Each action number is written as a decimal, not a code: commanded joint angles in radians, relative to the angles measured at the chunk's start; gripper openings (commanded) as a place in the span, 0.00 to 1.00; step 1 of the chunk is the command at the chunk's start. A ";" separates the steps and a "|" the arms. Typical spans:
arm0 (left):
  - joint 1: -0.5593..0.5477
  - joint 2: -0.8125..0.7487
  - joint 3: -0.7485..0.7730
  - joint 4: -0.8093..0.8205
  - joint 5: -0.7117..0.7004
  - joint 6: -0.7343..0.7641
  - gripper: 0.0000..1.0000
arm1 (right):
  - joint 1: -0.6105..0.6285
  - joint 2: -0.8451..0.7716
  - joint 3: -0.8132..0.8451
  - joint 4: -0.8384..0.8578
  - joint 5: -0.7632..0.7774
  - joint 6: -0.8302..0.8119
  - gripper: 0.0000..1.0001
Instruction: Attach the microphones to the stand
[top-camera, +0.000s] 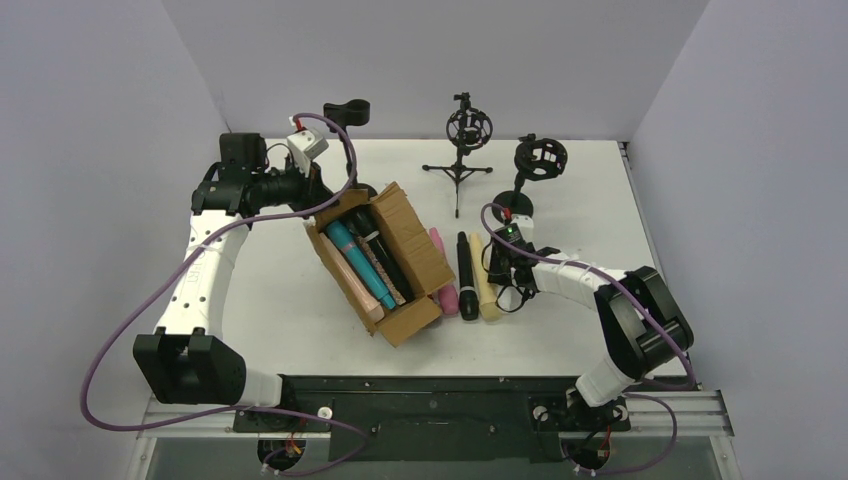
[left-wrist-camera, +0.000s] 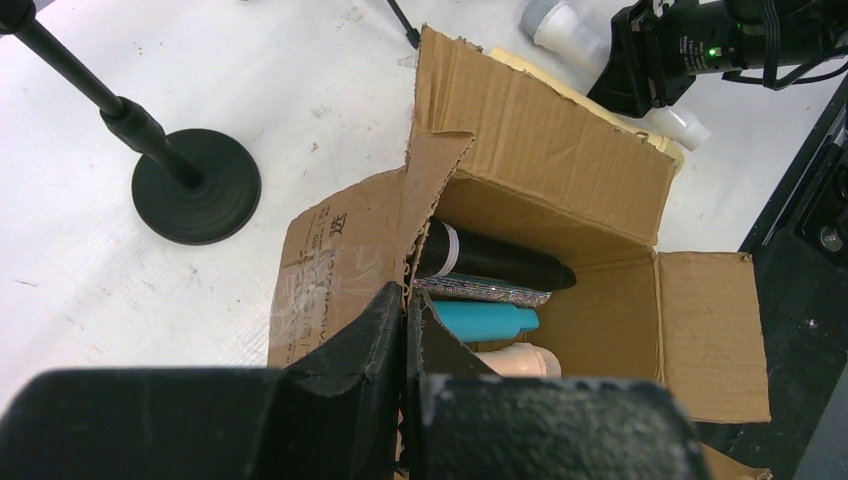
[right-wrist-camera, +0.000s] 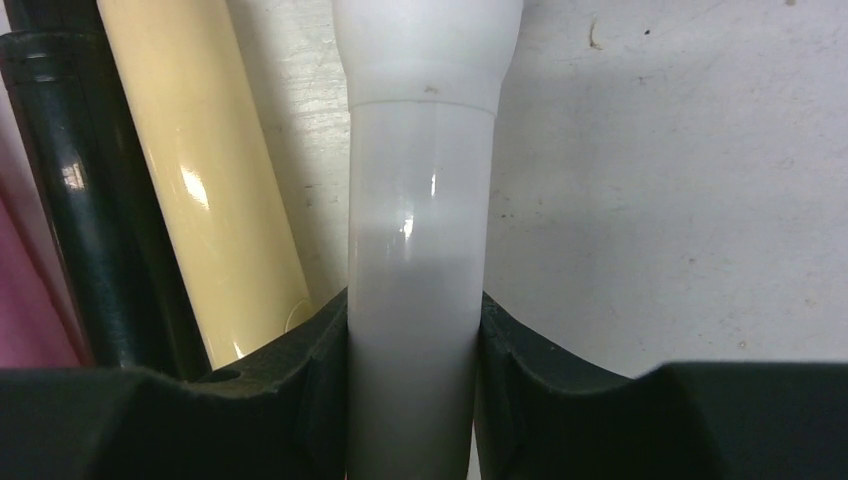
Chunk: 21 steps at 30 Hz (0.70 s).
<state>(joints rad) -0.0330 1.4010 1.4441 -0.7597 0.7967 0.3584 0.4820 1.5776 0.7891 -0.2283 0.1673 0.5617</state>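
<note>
**Clerk:** Entry one, left gripper?
**Keeper:** Left gripper (left-wrist-camera: 407, 315): jaws pressed together at the torn top edge of the cardboard box (left-wrist-camera: 540, 150). I cannot tell whether any cardboard is pinched between them.

**Clerk:** Right gripper?
**Keeper:** Right gripper (right-wrist-camera: 415, 330): narrowed onto the white microphone (right-wrist-camera: 420, 200), one finger on each side of the barrel, low over the bench (right-wrist-camera: 680, 200).

**Clerk:** Microphones outside the box?
**Keeper:** Three, side by side on the bench between box and right gripper: pink microphone (top-camera: 447, 295), loose black microphone (top-camera: 466, 275), cream-yellow microphone (top-camera: 487, 290). The white one lies just beside the cream-yellow.

**Clerk:** Inside the box?
**Keeper:** Four showing, lying parallel: boxed black microphone (left-wrist-camera: 500, 262), glittery microphone (left-wrist-camera: 480, 291), teal microphone (left-wrist-camera: 485, 320), peach microphone (left-wrist-camera: 520, 360).

**Clerk:** Stands?
**Keeper:** Three, all upright. Tripod stand (top-camera: 468, 128) and ring-mount stand (top-camera: 540, 158) stand at the far side of the bench. Clip stand (left-wrist-camera: 195, 190) stands on its round base near the box.
</note>
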 joint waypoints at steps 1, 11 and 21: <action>-0.013 -0.026 0.070 0.012 0.050 -0.009 0.00 | 0.002 0.003 0.022 0.036 -0.050 0.012 0.39; -0.014 0.008 0.147 -0.041 0.058 0.025 0.00 | -0.005 -0.001 0.062 -0.061 -0.018 -0.005 0.48; -0.018 0.031 0.160 -0.094 0.055 0.068 0.00 | -0.005 -0.150 0.062 -0.092 -0.064 -0.005 0.46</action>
<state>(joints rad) -0.0471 1.4361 1.5497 -0.8658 0.8120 0.4053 0.4789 1.5337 0.8150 -0.2939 0.1040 0.5617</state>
